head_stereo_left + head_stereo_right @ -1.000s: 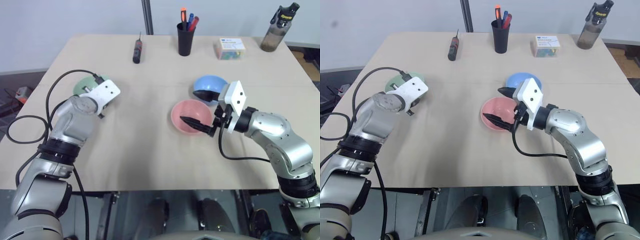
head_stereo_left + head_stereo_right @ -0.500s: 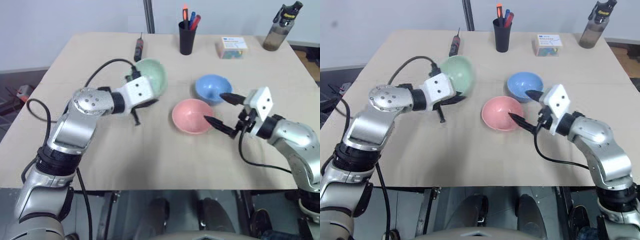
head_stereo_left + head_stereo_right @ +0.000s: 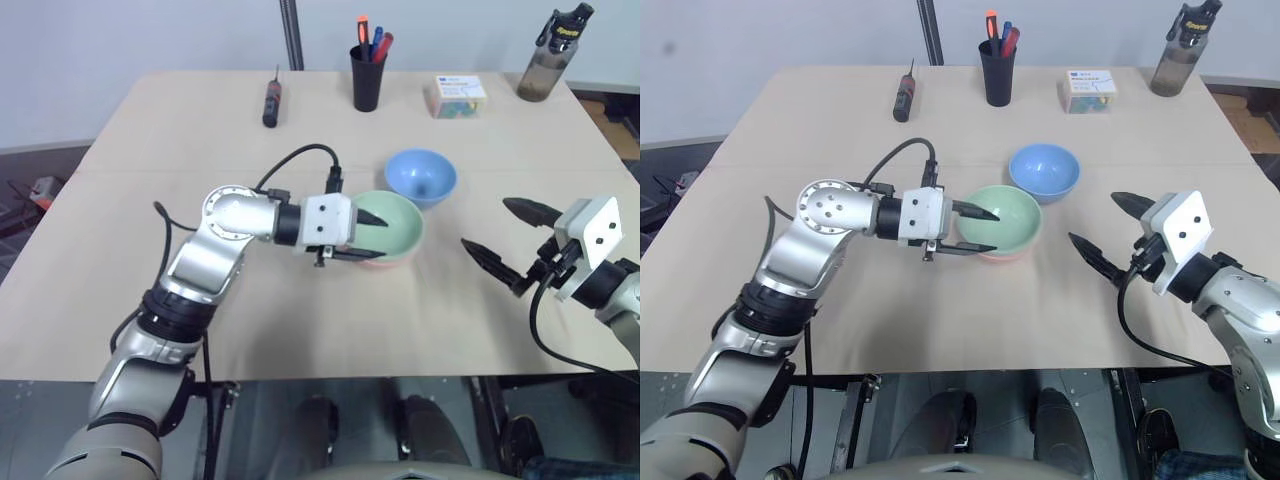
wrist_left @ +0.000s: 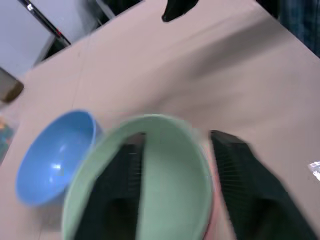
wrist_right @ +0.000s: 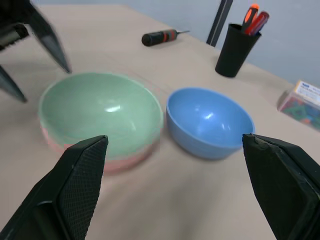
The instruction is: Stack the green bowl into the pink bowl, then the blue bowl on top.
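Observation:
The green bowl [image 3: 397, 222] sits nested in the pink bowl [image 3: 388, 263], whose rim peeks out beneath it at the table's middle. My left gripper [image 3: 358, 239] is open at the green bowl's near-left rim, one finger [image 4: 125, 170] over the inside and the other finger [image 4: 235, 175] outside. The blue bowl [image 3: 421, 177] stands upright just behind and to the right, close to the stack. My right gripper [image 3: 487, 225] hangs open and empty to the right of the bowls, pointing toward them.
Along the table's far edge stand a screwdriver [image 3: 271, 102], a black pen cup [image 3: 368, 78], a small box [image 3: 458, 96] and a bottle [image 3: 548, 58]. Bare tabletop lies in front of the bowls and on the left half.
My left gripper carried the green bowl from the left side rightward, lowered it into the pink bowl and spread its fingers. My right gripper drew back to the right, away from the pink bowl.

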Controlling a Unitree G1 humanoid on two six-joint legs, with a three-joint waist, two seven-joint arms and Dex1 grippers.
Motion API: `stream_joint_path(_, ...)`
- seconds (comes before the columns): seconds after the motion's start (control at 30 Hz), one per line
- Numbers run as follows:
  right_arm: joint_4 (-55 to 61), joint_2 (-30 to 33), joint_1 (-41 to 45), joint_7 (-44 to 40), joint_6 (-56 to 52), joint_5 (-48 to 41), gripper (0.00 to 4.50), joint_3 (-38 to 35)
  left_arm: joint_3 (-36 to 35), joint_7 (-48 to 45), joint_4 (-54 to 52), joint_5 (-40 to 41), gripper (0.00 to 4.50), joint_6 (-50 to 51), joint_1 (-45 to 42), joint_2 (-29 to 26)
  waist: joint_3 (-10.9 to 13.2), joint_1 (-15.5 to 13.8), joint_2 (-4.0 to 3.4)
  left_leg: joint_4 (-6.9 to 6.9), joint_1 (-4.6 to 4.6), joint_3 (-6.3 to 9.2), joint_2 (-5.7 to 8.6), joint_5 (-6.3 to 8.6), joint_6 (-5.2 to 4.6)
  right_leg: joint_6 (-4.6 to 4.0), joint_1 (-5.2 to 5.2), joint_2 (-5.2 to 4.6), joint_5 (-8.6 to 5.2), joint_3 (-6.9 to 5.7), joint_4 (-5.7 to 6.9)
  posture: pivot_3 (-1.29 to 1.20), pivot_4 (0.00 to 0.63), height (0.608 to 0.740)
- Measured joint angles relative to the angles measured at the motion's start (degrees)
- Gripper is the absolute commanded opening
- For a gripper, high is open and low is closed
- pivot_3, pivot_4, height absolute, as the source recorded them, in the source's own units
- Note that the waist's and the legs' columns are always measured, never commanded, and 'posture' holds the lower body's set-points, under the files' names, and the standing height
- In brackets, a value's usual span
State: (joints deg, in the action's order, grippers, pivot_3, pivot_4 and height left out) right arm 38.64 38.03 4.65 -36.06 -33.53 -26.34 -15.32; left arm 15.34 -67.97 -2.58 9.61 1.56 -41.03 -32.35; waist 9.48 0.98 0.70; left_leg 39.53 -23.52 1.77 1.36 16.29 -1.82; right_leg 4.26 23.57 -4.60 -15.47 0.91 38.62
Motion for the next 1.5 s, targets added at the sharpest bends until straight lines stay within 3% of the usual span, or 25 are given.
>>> stream_joint_path(0.17,-14.39,5.61,7.53,-2.97,9.13,11.89,4.5,11.26,-8.39,6.01,-0.39,1.58,2.44,2.05,3.56,-2.7,0.0,0.79,-0.01,0.01,0.06,-0.07,-0.02,0.0,0.0,0.0,0.0,-0.01,0.0,0.07,0.02,0.0,0.15,0.74)
stream_joint_path(0.27,-23.16,5.78,12.73,-4.45,14.68,17.0,4.5,15.94,-11.52,8.32,-1.32,2.32,2.44,5.97,6.91,-4.55,0.0,0.97,0.0,0.02,0.04,-0.04,-0.07,0.0,0.01,0.01,0.01,-0.02,0.0,0.04,0.02,0.0,0.15,0.74)
stream_joint_path(0.47,-50.55,4.0,30.57,-10.4,33.23,28.04,4.5,26.82,-22.56,6.48,-9.4,17.48,4.03,18.66,20.83,-8.28,0.04,1.58,-0.01,-0.01,0.05,-0.11,-0.28,-0.01,0.02,0.0,0.07,-0.01,0.0,0.09,-0.02,0.0,0.15,0.74)
stream_joint_path(0.7,-73.43,-1.98,43.72,-14.13,47.89,33.57,4.5,31.57,-29.08,9.27,-17.62,26.63,4.03,27.45,26.49,-10.75,0.04,1.14,-0.01,-0.02,0.01,-0.01,-0.21,-0.02,0.04,0.0,0.03,-0.08,0.0,0.01,-0.08,0.0,0.15,0.74)
stream_joint_path(0.8,-82.44,-4.95,47.57,-15.09,50.85,35.5,3.62,33.17,-29.32,10.96,-19.37,26.45,4.15,27.4,28.4,-10.93,0.04,1.34,-0.01,-0.03,0.01,-0.01,-0.21,-0.02,0.06,-0.01,0.04,-0.07,0.0,0.01,-0.07,0.0,0.15,0.74)
stream_joint_path(1.03,-90.39,-5.9,51.49,-15.8,55.8,38.08,0.7,33.46,-29.09,14.11,-21.09,26.31,4.15,27.15,28.42,-10.79,0.04,1.46,-0.02,-0.07,0.02,-0.01,-0.21,-0.04,0.09,-0.01,0.06,-0.07,0.0,0.02,-0.08,0.0,0.15,0.74)
stream_joint_path(1.1,-91.04,-5.92,51.83,-15.79,56.66,38.53,0.04,33.46,-28.74,14.59,-21.17,26.07,4.15,26.91,28.42,-10.59,0.04,1.46,-0.02,-0.08,0.02,-0.01,-0.21,-0.04,0.1,-0.01,0.06,-0.07,0.0,0.02,-0.07,0.0,0.15,0.74)
stream_joint_path(1.3,-87.89,-4.83,51.72,-16.59,57.44,38.79,0.04,32.95,-28.17,15.29,-21.03,25.46,4.15,26.27,28.28,-9.96,0.06,1.44,-0.04,-0.09,0.0,-0.02,-0.21,-0.04,0.1,-0.01,0.1,-0.08,0.0,0.03,-0.07,0.0,0.15,0.74)
stream_joint_path(1.4,-76.74,-3.44,49.1,-21.47,52.8,32.47,0.04,29.72,-28.04,15.66,-20.42,25.28,4.15,25.57,27.7,-9.65,0.06,1.36,-0.04,-0.09,-0.05,0.02,-0.23,-0.04,0.1,-0.01,0.11,-0.08,0.0,0.0,-0.09,0.0,0.15,0.74)
stream_joint_path(1.5,-58.56,-2.14,43.94,-27.07,41.54,23.2,0.04,26.75,-27.97,15.77,-19.37,25.11,4.15,25.26,27.6,-9.53,0.05,1.2,-0.05,-0.09,-0.11,0.08,-0.25,-0.04,0.09,-0.01,0.13,-0.08,0.0,-0.05,-0.08,0.0,0.15,0.74)
